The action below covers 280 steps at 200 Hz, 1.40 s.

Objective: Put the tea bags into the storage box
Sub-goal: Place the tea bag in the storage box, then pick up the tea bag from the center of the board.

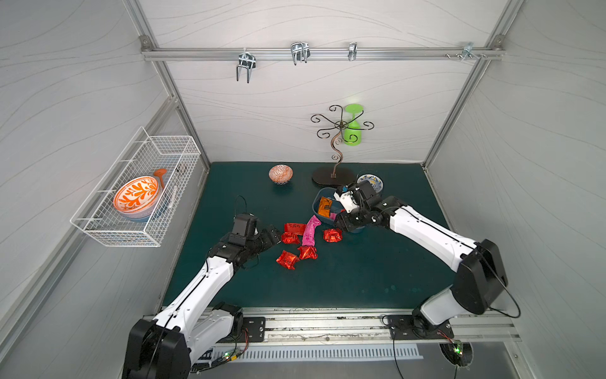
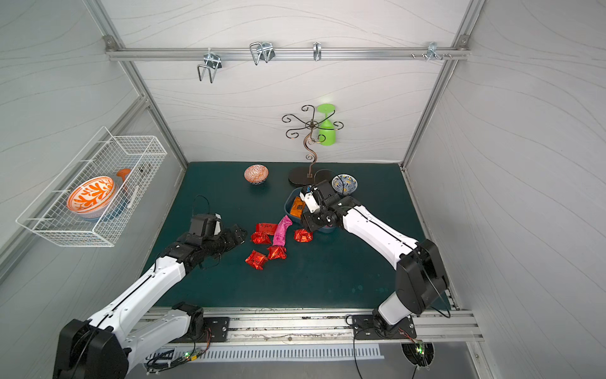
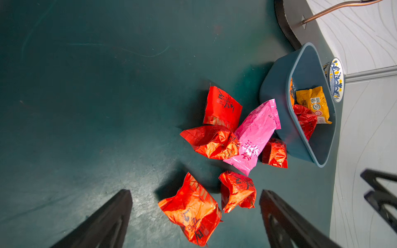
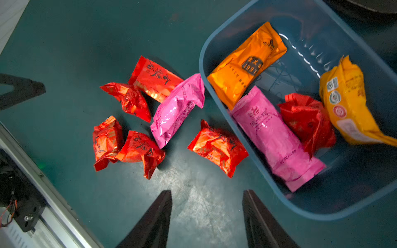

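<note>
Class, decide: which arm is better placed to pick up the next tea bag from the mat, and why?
Left, likely. The left tool, open, hangs beside the red tea bags, two straight ahead in its wrist view; the right tool is at the storage box.

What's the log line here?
left gripper: open, empty | right gripper: open, empty, at storage box edge | boxed tea bags: four | loose tea bags: six, by left gripper
</note>
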### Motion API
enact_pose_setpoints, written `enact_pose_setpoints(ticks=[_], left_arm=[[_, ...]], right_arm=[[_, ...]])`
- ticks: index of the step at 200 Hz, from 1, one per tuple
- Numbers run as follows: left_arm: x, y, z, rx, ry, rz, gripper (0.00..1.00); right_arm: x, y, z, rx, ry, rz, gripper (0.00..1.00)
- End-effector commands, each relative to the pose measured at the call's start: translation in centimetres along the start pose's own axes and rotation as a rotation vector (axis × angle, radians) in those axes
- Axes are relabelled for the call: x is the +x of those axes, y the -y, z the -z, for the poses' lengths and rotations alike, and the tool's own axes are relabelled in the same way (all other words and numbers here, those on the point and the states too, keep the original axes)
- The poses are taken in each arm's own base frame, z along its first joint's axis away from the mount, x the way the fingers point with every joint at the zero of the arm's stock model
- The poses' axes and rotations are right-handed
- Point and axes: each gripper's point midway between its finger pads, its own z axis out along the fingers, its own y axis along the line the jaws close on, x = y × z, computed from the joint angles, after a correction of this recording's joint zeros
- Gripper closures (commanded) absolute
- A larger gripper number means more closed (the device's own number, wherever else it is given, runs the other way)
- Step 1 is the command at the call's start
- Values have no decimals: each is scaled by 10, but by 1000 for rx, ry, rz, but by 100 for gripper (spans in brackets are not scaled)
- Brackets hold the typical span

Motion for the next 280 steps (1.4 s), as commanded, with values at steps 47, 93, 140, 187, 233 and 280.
enact_pose_setpoints(ticks=[47, 93, 140, 187, 233, 280], left_arm=[[-5, 9, 2, 42, 25, -10, 3], [-6, 10, 3, 44, 26, -8, 3], [-6, 10, 3, 40, 25, -13, 3], [-6, 7, 6, 34, 40, -25, 3], [-5, 4, 5, 28, 43, -27, 3], [-5, 5, 3, 33, 43, -26, 3]], right_arm=[[64, 11, -19, 90, 60, -471, 45], [74, 13, -43, 123, 85, -559, 44], [73, 19, -81, 131, 131, -637, 43], [66, 28, -94, 164, 182, -662, 43], [67, 39, -110, 202, 222, -718, 45], [68, 48, -116, 241, 253, -745, 60]])
